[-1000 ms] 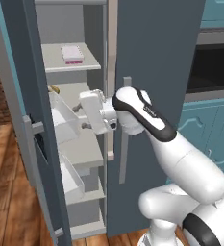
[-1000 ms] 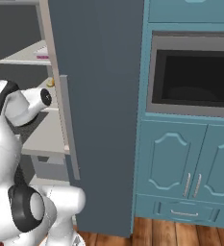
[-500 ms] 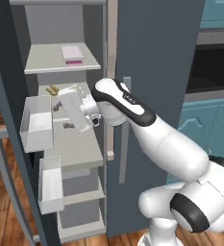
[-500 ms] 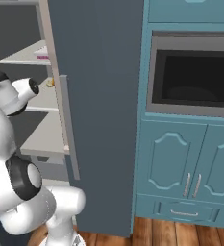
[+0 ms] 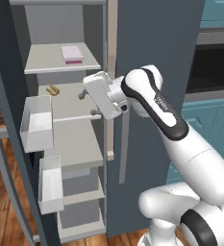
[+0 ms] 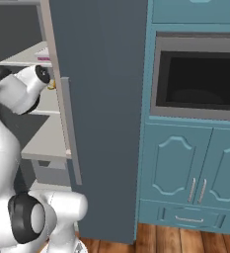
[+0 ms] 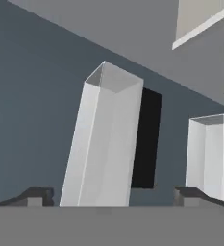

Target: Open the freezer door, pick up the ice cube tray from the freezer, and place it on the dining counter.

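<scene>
Quick update from the remote seat. The freezer door [image 5: 7, 158] is now swung well out to the left, much wider than a second ago, when it was only partly open and hiding half the shelves. In the left base view I can see the whole inside of the freezer [image 5: 75, 144]: light grey shelves, and two white bins [image 5: 36, 122] hanging on the inner face of the door.

The gripper [image 5: 90, 103] has moved too. A second ago it sat lower and closer to the door edge; now it's up around the second shelf, just in front of the opening, pointing left into the cabinet. Its jaws stand wide and there's nothing between them. In the hand view both tips [image 7: 36, 196] sit far apart, looking at the door bins and the dark door face, so the hand isn't aimed at the target yet.

The ice cube tray [image 5: 71, 53] lies flat on the top shelf, toward the right, with its pink side facing out. It's above the gripper and a bit farther in. A small yellow thing [image 5: 52, 89] sits on the shelf below; I can't tell what it is.

So I'd call the door step done. Next I need to raise the hand, turn it toward the top shelf and reach in. The shelf gap looks tight, so clipping the shelf edge is my worry.
</scene>
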